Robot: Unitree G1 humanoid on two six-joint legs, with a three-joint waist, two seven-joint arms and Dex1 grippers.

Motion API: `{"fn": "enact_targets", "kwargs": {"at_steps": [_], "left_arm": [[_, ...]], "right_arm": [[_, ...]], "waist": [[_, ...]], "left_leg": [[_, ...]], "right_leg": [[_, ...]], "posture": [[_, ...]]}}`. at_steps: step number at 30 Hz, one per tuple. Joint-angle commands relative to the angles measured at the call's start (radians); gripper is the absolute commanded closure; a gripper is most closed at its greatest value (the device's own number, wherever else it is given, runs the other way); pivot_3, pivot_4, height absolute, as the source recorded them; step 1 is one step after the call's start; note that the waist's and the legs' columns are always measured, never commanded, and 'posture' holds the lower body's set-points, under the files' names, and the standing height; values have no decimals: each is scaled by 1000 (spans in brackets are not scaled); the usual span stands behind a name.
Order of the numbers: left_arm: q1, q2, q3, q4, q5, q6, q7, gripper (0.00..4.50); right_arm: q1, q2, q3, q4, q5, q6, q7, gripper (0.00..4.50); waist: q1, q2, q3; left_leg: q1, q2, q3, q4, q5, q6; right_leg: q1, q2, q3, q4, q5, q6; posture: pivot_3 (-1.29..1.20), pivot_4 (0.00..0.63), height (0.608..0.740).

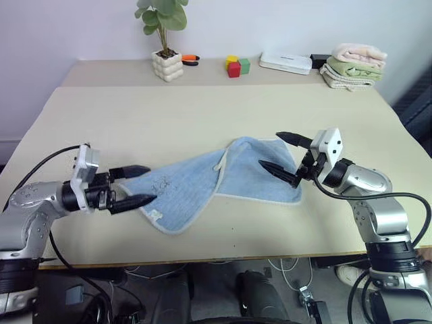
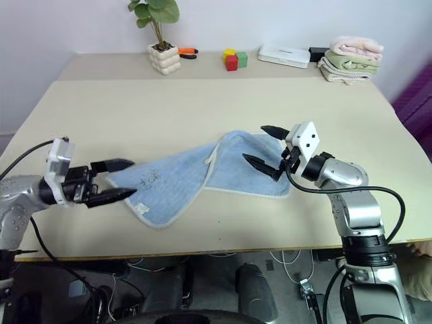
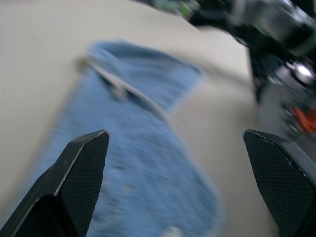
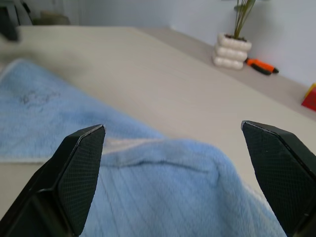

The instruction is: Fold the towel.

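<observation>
The towel (image 1: 202, 182) lay loosely rumpled near the front of the counter (image 1: 202, 108), between the two arms, one flap doubled over so its pale hem ran across the middle. The left tool (image 1: 138, 185) hovered at the towel's left end, both black fingers spread wide, nothing between them. The right tool (image 1: 287, 156) sat at the right end, splayed just as wide, both fingers level, well above the blue cloth. Neither finger touched the fabric. Neither tool held anything.

As for the cloth itself: it looked like soft terry, light and floppy, the sort that sags the instant it is lifted and keeps no crease of its own. It should not slip much, since the nap grips, but it would likely drag and bunch if pulled along the counter rather than lifted. Nothing fragile about it.

Best hold, by my reading, would be the hem at the corners, where the stitched edge gives firmer material for the fingers to pinch. On the left, the near corner by the small white tag (image 1: 156, 215) looked reachable. On the right, the corner under the tool seemed the obvious bite. Grabbing mid-panel would probably gather a wad and spoil a clean fold.
</observation>
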Motion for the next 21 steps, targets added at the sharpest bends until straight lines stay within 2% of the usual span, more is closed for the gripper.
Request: {"fn": "enact_targets", "kwargs": {"at_steps": [1, 5, 15, 20, 21], "left_arm": [[14, 38, -81, -69, 98, -106, -54, 67], [-45, 33, -173, 6, 217, -255, -85, 67], [-132, -63, -294, 151, 294, -384, -102, 67], [-131, -83, -383, 255, 417, -557, -119, 67], [-136, -86, -394, 271, 428, -561, -120, 300]], "right_arm": [[-17, 21, 9, -37, 6, -15, -11, 0], [15, 27, 4, -61, 4, -24, -30, 0], [57, 29, -3, -110, 4, -27, -83, 0], [80, 18, -15, -132, 8, -20, -97, 0], [83, 17, -14, -137, 7, -18, -100, 0]], "waist": [[4, 0, 0], [16, 0, 0], [7, 0, 0], [8, 0, 0], [9, 0, 0]], "left_leg": [[0, 0, 0, 0, 0, 0], [-1, -1, 0, 1, 0, 0], [-1, 0, 0, 1, 0, 0], [-1, 0, 0, 1, 0, 0], [-1, 0, 0, 1, 0, 0]], "right_leg": [[0, 0, 0, 0, 0, 0], [1, -1, 0, -1, -2, -4], [0, 0, 0, 0, -2, -3], [0, 0, 0, 0, -2, -3], [0, 0, 0, 0, -2, -3]], "posture": [[0, 150, 740], [0, 150, 740], [0, 150, 740], [0, 150, 740], [0, 150, 740]]}}
